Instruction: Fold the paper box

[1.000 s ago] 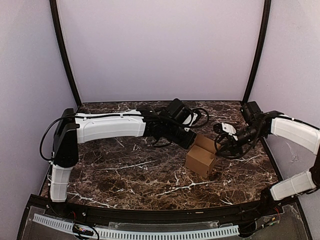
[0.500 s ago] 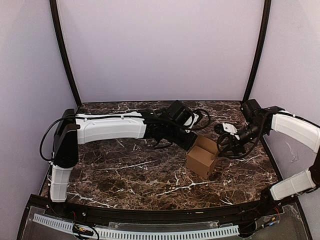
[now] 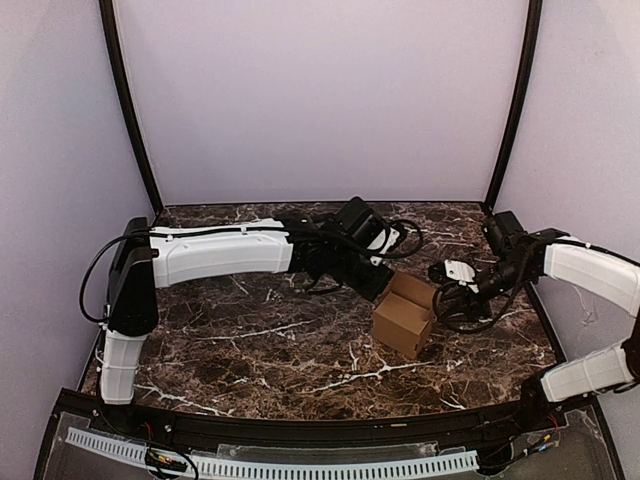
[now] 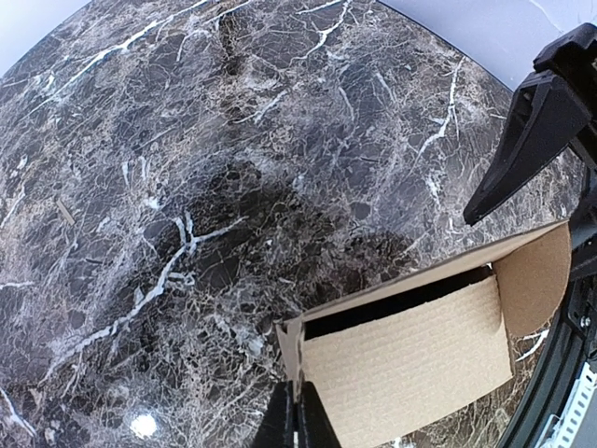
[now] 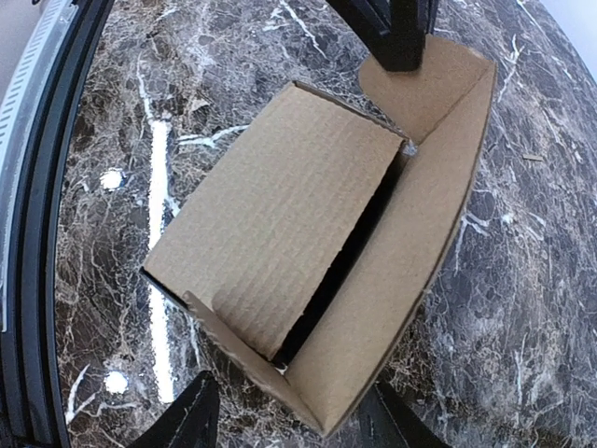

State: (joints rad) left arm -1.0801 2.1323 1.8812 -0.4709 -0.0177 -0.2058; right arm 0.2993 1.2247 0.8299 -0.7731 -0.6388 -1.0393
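Marble table [image 3: 250, 350] carries the paper box [image 3: 403, 320], which sits between both claws. Left claw [image 4: 295, 415] is clenched on its thin flap edge. Right claw [image 5: 289, 411] is released, fingers spread just beside the box.

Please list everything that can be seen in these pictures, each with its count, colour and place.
paper box: one, brown, on the table right of centre, partly folded, one flap open
table: one, dark marble with white veins, under everything
walls: three, pale purple, around the table
poles: two, black, at the back corners
left gripper: one, black, shut on the paper box's edge
right gripper: one, black, open, its fingers either side of a box corner
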